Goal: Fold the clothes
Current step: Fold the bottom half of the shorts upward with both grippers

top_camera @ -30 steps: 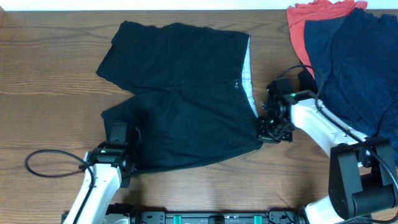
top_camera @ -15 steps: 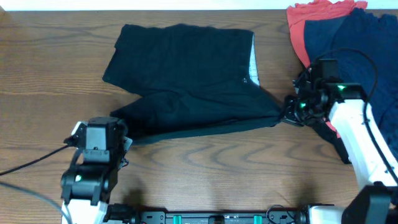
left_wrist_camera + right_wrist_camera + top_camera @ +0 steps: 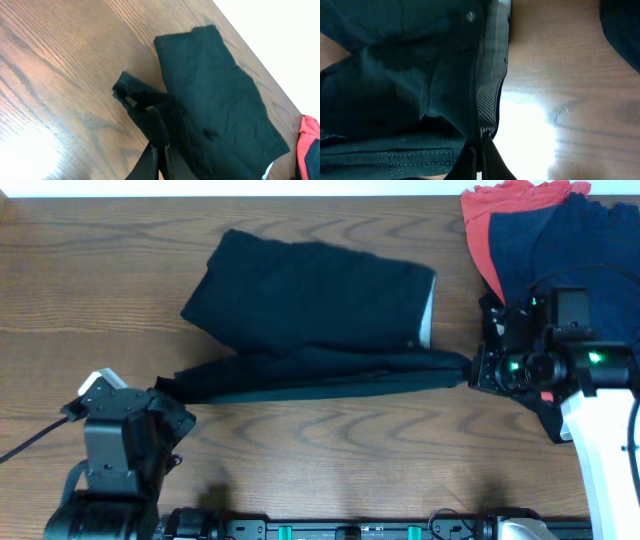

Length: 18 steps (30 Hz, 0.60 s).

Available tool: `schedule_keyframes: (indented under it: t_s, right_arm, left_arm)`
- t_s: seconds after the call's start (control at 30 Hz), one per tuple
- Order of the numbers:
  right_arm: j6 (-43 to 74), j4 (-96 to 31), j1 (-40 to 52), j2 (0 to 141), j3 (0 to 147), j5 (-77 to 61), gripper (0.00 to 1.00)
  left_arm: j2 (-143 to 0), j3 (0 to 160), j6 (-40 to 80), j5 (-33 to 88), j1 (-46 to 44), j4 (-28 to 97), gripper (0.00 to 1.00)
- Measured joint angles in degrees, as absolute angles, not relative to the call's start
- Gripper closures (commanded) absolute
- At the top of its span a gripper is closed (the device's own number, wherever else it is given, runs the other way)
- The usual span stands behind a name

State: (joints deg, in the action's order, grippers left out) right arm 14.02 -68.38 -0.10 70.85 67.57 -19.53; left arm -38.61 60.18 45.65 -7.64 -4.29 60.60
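Lifted and drawn out since a sec ago: near edge of black shorts, flat on table before, now a narrow taut band running left-right between both grippers, w/ arms spread wider apart. Far part of shorts slid a bit right, lying flat at centre-far of table, one leg end pointing far-left.

Left gripper at near-left end of band, jaws narrow, pinched on bunched leg hem; left wrist view shows fingertips nearly together w/ black cloth between. Right gripper at right end, jaws likewise narrow, clamped on waistband side; right wrist view shows pale mesh lining turned out just above fingertips. Same lining peeking at right edge of shorts in overhead.

Navy garment and coral-red garment piled far-right, close behind right gripper, apart from shorts as far as can tell.

Handling, as judgement: light, limp, thin fabric, zero stiffness. Sags wherever unsupported, bunches under a pinch, prob. slides easily on wood. Best held at stitched edges: waistband corner on right, leg hem on left, thicker there so less slip. Both ends to be held level and taut, else band droops and fold line goes crooked. Likely step: carrying near half over far half. Risk: right arm snagging navy pile nearby.
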Motion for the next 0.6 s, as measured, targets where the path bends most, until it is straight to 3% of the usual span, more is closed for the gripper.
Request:
schedule_keyframes:
  t_s: [0.27,0.6]
  right_arm:
    - [14.0,-68.2,-0.1,68.6,67.6,-19.5,0.99]
    - [13.1,-57.2,-0.1,77.5,67.8,-17.4,0.99]
  left_arm:
    - [-38.8,63.4,44.7,-7.7,-4.3,61.8,0.94]
    - [-50.9,62.2,43.2,-8.4,-4.6,51.1,0.94]
